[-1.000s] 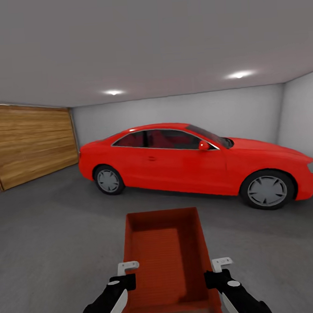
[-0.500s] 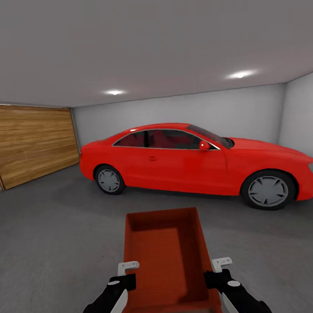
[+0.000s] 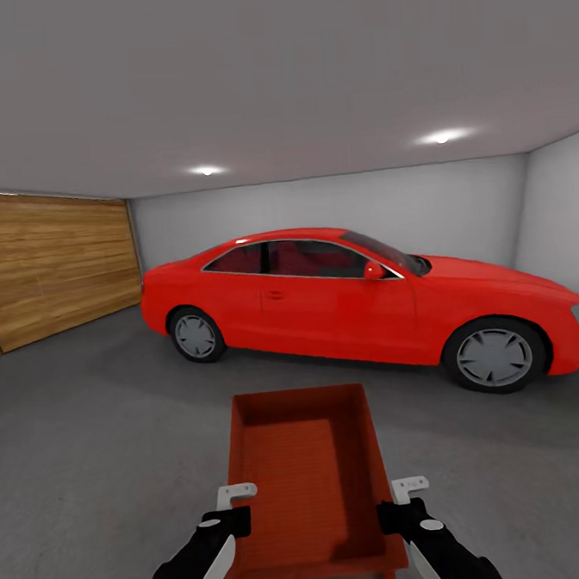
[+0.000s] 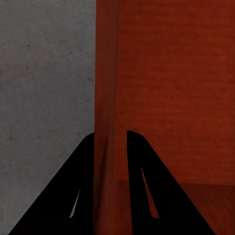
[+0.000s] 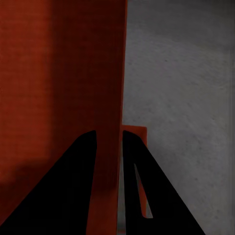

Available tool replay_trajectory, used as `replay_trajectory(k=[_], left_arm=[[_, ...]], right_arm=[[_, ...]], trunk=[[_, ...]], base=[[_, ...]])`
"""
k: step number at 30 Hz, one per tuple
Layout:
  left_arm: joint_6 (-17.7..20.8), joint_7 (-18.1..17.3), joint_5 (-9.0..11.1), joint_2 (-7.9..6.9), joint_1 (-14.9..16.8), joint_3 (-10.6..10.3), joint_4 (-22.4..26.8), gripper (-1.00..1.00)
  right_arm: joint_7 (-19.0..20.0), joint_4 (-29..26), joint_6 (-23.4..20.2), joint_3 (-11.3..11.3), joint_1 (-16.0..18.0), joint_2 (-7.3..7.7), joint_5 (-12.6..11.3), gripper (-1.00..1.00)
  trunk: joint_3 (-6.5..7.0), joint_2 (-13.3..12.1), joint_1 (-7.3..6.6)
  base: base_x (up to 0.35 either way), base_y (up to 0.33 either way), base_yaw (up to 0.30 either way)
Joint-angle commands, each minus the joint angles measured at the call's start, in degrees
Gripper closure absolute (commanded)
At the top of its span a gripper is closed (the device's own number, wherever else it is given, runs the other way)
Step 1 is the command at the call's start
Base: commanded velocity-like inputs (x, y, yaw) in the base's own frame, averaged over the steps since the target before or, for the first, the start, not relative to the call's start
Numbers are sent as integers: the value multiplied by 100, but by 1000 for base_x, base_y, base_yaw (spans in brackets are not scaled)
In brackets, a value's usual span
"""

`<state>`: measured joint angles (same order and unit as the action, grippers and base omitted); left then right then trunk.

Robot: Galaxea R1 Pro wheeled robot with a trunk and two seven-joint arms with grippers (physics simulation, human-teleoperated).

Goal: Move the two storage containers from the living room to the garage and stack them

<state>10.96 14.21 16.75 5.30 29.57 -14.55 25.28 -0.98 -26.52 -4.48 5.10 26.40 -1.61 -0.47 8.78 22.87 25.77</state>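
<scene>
Grey garage floor [image 3: 93,441] lies below the container [image 3: 306,470] you carry, left gripper [image 4: 111,147] and right gripper [image 5: 108,144] each clamped on a side wall to keep it level.

Two glossy black forearms with white shells along their inner sides, left gripper [image 3: 237,493] and right gripper [image 3: 410,487] with pale grey angular bracket tips, wrist views showing black tapering fingers [image 4: 81,191]
</scene>
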Motion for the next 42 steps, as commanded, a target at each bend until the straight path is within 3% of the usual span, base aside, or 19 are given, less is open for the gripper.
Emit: replay_trajectory(k=[1, 21, 32, 42], left_arm=[[29, 66, -110, 470, 2, 40, 55, 100], [38, 68, -113, 470, 4, 31, 54, 100], [38, 64, -110, 470, 2, 31, 48, 100], [38, 61, -110, 470, 3, 31, 54, 100]], right_arm=[[-9, 6, -35, -35, -3, -358, 21, 100], [1, 6, -35, -35, -3, -358, 21, 100], [2, 8, -36, -35, -3, -358, 18, 100], [11, 40, -35, -35, -3, -358, 12, 100]], trunk=[[-3, 5, 2], [-3, 5, 2], [-1, 5, 2], [15, 5, 2]], base=[[9, -9, 0], [134, -210, 0], [11, -14, -6], [0, 0, -215]])
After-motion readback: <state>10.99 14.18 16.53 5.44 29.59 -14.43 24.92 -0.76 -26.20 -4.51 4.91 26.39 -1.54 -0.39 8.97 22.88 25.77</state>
